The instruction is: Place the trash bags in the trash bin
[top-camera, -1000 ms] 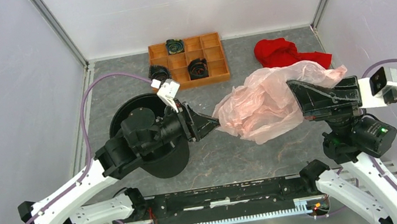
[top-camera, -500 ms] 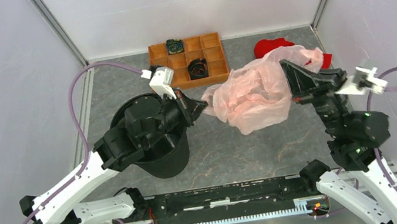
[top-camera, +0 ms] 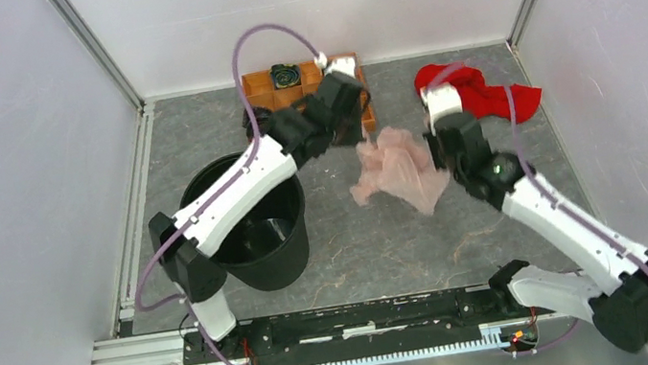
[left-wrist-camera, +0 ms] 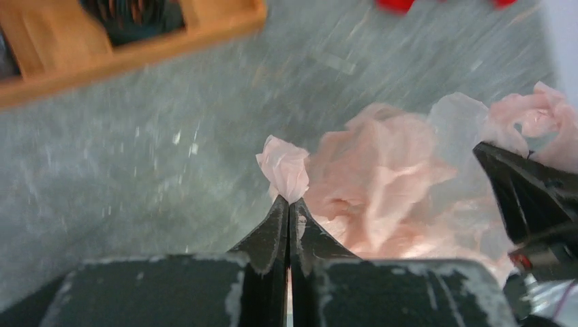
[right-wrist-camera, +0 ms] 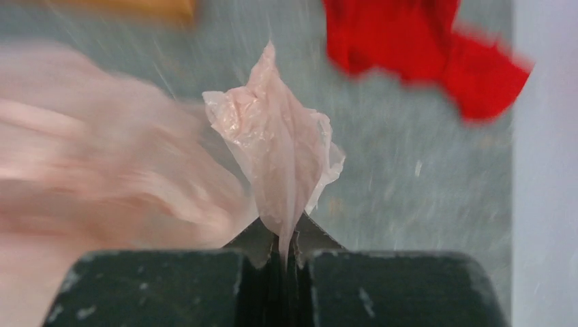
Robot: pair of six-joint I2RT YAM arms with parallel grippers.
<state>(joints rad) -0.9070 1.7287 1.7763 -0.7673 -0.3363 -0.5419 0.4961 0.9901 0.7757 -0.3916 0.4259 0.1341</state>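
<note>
Black trash bin (top-camera: 276, 265) stands left on the desk (top-camera: 360, 255); the pink trash bag (top-camera: 396, 172) hangs bunched just right of it. Left gripper (left-wrist-camera: 287, 202) and right gripper (right-wrist-camera: 285, 235) each pinch a bag edge; best carry both across together, high over the rim, before lowering.

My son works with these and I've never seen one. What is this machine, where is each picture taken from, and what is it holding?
These are two robot arms bolted to a grey table. One picture looks down from above; the other two come from a camera on each wrist, so the black wedges at the bottom are that arm's own jaws. On the table are a black bin, an orange tray and a red cloth. The left arm and the right arm each have their jaws shut on a bit of the pink bag, holding it between them beside the bin, not in it.
</note>
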